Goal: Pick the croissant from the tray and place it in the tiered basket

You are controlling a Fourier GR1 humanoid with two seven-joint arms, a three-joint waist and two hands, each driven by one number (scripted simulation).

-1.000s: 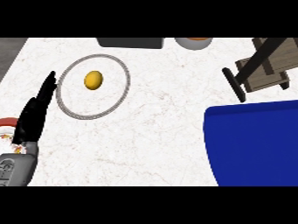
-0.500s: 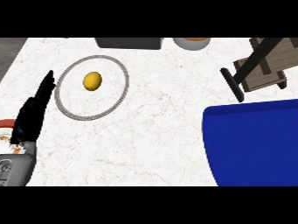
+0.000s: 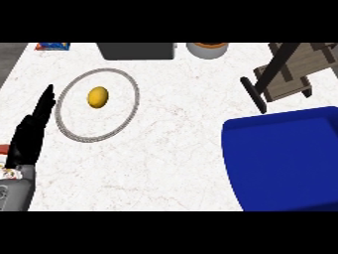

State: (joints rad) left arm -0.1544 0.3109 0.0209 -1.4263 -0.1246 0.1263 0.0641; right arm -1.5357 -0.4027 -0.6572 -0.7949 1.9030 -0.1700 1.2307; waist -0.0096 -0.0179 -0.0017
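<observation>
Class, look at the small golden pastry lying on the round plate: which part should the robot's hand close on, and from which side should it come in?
Probably across the croissant's narrower width, coming from above. It lies flat near the middle of the plate, a small oval slightly longer up the view, with bare plate all round. The left hand, fingers straight, is beside the plate's left rim and nearest.

Single head view, steeply down onto counter (image 3: 179, 149), forearm entering lower left edge.

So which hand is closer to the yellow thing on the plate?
Left. The left hand rests open just left of the plate holding the yellow thing. The right hand isn't in view, so its distance can't be told.
</observation>
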